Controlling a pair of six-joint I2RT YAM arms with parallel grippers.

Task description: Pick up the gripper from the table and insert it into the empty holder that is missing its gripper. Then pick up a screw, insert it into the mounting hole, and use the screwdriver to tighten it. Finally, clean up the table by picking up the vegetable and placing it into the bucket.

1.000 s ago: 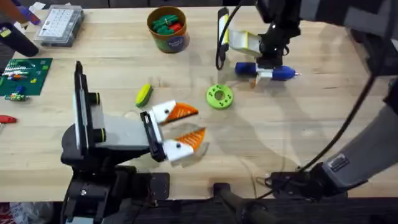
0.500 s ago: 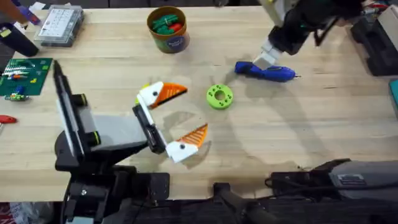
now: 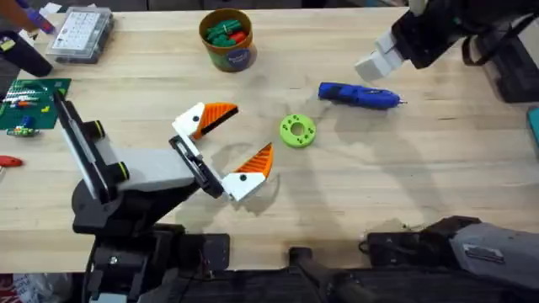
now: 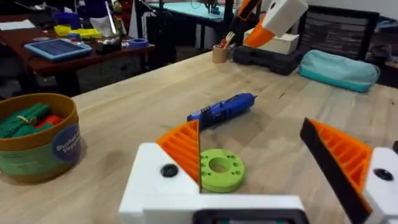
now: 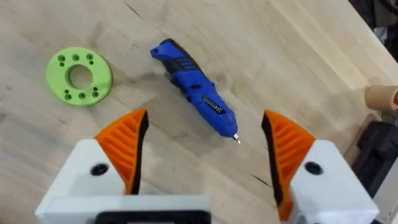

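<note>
The blue screwdriver [image 3: 358,95] lies on the table at the far right, bit pointing right. It lies free below my right gripper [image 5: 205,149], which is open and raised above it [image 3: 376,62]. My left gripper [image 3: 253,128] is open at mid-table with nothing between its orange fingers [image 4: 184,144]. The orange-brown bucket [image 3: 226,39] stands at the far middle with green and red pieces inside. In the left wrist view the bucket [image 4: 38,142] is to one side and the screwdriver [image 4: 224,109] lies ahead. The vegetable is hidden under my left gripper. The loose gripper, holder and screw are out of view.
A green disc with holes [image 3: 297,130] lies between the two grippers. A clear parts box [image 3: 80,34] and a green circuit board [image 3: 30,101] sit at the far left. A black case [image 3: 514,71] is at the right edge.
My right gripper let go of the screwdriver, rose and drew back to the right. My left gripper opened wider and swung toward the far left, covering the vegetable.
</note>
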